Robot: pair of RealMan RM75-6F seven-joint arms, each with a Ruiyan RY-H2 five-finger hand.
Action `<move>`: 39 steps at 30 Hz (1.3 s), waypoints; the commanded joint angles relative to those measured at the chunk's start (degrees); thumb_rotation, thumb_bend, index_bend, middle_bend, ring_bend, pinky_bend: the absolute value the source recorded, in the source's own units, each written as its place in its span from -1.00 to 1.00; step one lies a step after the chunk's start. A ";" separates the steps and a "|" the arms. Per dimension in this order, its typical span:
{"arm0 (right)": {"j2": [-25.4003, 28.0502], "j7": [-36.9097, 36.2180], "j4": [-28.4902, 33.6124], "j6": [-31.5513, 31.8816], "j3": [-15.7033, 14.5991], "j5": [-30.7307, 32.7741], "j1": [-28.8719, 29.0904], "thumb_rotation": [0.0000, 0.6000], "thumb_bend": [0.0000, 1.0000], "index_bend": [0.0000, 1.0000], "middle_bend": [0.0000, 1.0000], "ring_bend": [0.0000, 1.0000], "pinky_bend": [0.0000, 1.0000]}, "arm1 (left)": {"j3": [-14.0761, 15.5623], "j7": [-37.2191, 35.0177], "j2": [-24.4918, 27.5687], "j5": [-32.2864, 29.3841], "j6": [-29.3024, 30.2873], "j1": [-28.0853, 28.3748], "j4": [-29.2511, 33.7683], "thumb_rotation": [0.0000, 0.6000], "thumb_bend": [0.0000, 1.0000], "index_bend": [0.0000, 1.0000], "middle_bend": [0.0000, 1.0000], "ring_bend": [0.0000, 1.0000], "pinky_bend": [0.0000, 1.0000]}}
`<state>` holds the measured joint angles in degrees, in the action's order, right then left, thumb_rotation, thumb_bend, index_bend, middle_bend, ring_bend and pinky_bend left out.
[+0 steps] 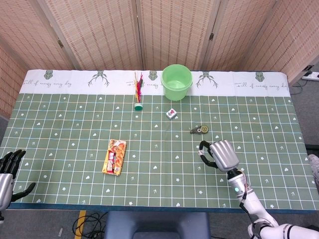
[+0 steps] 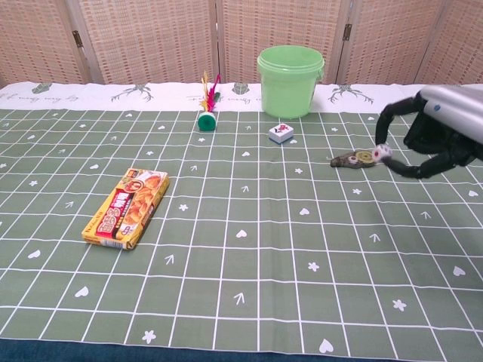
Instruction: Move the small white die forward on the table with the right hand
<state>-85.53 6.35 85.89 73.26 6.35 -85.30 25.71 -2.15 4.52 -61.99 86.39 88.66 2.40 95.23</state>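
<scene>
The small white die (image 2: pixel 384 154), with red and dark pips, is pinched between a fingertip and the thumb of my right hand (image 2: pixel 439 130) in the chest view. It hangs above the table, close in front of the tape dispenser (image 2: pixel 355 159). From the head view my right hand (image 1: pixel 222 155) shows over the near right part of the table, its silver back up, and the die still shows in its grip. My left hand (image 1: pixel 8 170) sits at the near left corner, fingers apart and holding nothing.
A green bucket (image 1: pixel 176 82) stands at the back centre, with a feathered shuttlecock (image 1: pixel 138 92) to its left. A small white tile (image 1: pixel 171 113) lies in front of the bucket. A yellow snack box (image 1: pixel 115 156) lies left of centre on the green cloth.
</scene>
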 commanded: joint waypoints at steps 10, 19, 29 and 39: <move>3.15 -0.58 1.16 2.37 0.90 -0.44 -2.55 1.00 -0.33 -1.00 0.97 1.00 0.95 | 0.01 0.12 0.15 0.10 -0.12 0.00 0.26 1.00 -0.55 -0.81 -0.79 -0.82 -0.68; 15.73 6.72 9.93 1.14 -1.84 2.83 -6.26 1.00 -0.33 -0.37 0.68 0.87 0.94 | 0.08 0.27 0.42 -0.24 -0.69 0.08 0.48 1.00 -0.55 -0.81 -0.79 -0.82 -0.68; 26.85 5.48 17.32 8.82 -4.84 2.03 -14.17 1.00 -0.32 -0.36 -0.27 -0.29 -0.02 | -0.19 0.95 -0.29 0.37 -0.66 0.57 0.84 1.00 -0.55 -0.81 -0.79 -0.82 -0.68; 26.05 0.55 14.53 15.87 -7.44 -3.38 -20.02 1.00 -0.30 -0.54 -0.59 -0.61 -0.25 | -0.26 2.24 -1.25 1.04 -1.32 1.41 1.48 1.00 -0.55 -0.81 -0.79 -0.82 -0.68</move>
<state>-59.35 7.26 100.78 88.69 -0.91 -88.28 6.09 -2.41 6.76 -63.24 87.43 87.35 3.82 96.71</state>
